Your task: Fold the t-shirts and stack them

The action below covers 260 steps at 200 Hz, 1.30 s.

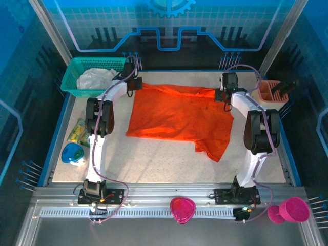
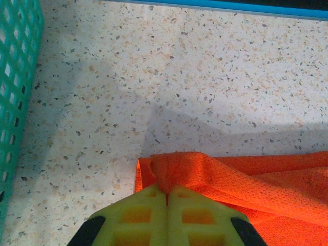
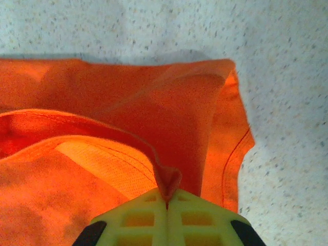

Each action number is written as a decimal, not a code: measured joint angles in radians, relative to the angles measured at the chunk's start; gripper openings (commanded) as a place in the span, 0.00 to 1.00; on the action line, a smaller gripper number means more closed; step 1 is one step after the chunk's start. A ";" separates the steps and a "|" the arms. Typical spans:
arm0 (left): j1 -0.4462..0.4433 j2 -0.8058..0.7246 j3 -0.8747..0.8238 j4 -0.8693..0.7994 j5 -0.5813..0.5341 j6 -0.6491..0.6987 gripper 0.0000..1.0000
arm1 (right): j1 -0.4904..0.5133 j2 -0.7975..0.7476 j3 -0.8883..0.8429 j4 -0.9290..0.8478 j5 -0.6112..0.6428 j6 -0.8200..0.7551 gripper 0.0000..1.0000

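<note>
Left gripper jaws pressed together, pinching orange t-shirt by a corner just right of teal basket; right gripper likewise clamped on a fold of same shirt, well right of basket. Shirt lies spread & rumpled on table w/ 1 sleeve sticking out away from basket; white t-shirt bunched inside basket

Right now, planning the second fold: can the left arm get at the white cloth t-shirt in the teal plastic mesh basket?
Probably not yet: the left gripper is shut on the bright orange t-shirt. The white t-shirt lies nearby in the open-topped teal mesh basket.
</note>
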 measured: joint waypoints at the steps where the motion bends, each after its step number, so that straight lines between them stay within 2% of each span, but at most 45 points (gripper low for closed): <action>1: 0.000 0.000 0.000 0.000 0.000 0.000 0.00 | 0.001 0.000 -0.002 0.001 0.000 0.000 0.00; 66: 0.001 0.000 0.059 -0.132 0.000 -0.002 0.00 | 0.021 0.000 -0.029 -0.051 0.000 0.026 0.00; 103: 0.001 -0.011 0.018 -0.142 0.000 -0.005 0.35 | 0.021 0.000 -0.028 -0.120 0.006 0.029 0.00; 118: 0.001 -0.037 -0.043 -0.135 0.000 -0.007 0.46 | 0.021 0.000 -0.028 -0.143 0.007 0.029 0.16; 132: 0.001 -0.067 -0.103 -0.124 0.000 -0.007 0.52 | 0.020 0.000 -0.028 -0.165 0.000 0.026 0.26; 153: 0.002 -0.124 -0.189 -0.099 0.008 -0.003 0.60 | 0.021 0.000 -0.028 -0.197 -0.024 0.023 0.35; 199: -0.003 -0.271 -0.265 -0.059 0.050 -0.001 0.67 | 0.021 -0.035 -0.028 -0.274 -0.094 0.010 0.50; 210: -0.006 -0.307 -0.265 -0.048 0.064 0.002 0.67 | 0.021 -0.059 -0.021 -0.294 -0.113 0.010 0.49; 232: -0.024 -0.380 -0.265 -0.032 0.089 0.002 0.68 | 0.021 -0.071 0.050 -0.322 -0.166 0.018 0.36; 260: -0.061 -0.460 -0.265 -0.018 0.116 0.002 0.69 | 0.026 0.001 0.228 -0.345 -0.245 0.036 0.27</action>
